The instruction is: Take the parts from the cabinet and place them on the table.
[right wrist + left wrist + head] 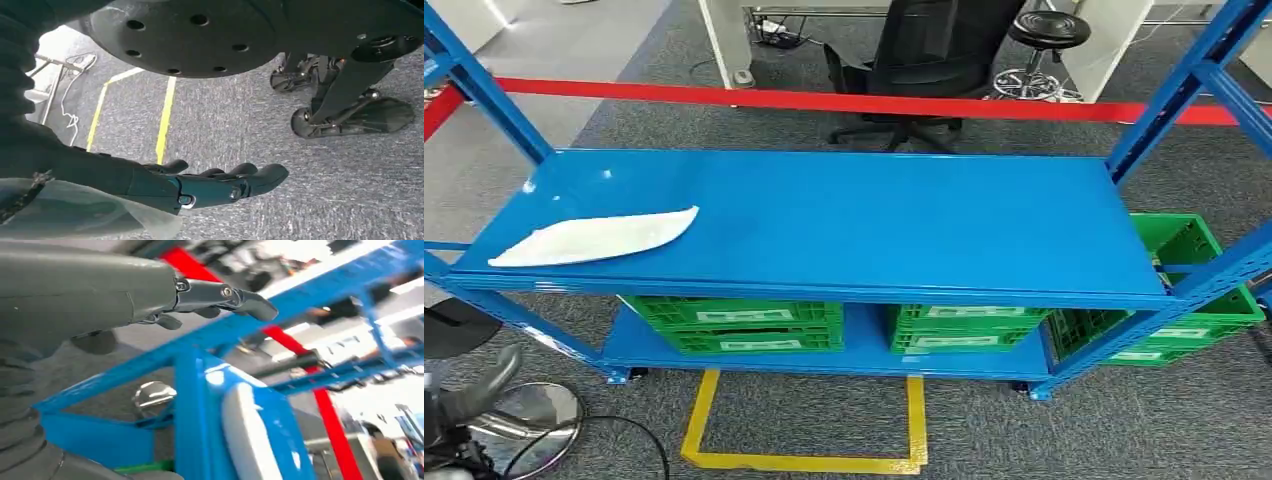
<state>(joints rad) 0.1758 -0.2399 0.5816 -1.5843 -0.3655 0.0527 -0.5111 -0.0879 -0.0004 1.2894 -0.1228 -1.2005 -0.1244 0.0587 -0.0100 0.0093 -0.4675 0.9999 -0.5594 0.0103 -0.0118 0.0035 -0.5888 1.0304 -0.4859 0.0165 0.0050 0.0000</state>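
Observation:
A flat white part [594, 238] lies on the left end of the blue rack's top shelf [874, 220]. The left wrist view shows the same white part [247, 435] on the shelf, seen from beside the rack's end. My left hand [220, 295] hovers off that end with its fingers stretched out and nothing in it. In the head view the left hand [479, 385] sits low at the left edge, short of the rack. My right hand [220, 182] hangs over the grey carpet, fingers straight and apart, holding nothing.
Green crates [744, 325] fill the lower shelf, and another green crate [1189, 300] stands past the right end. Blue uprights [484, 95] rise at the corners. A chrome stool base [524, 415] and yellow floor tape [804, 460] lie in front. A black office chair [924, 60] stands behind red tape.

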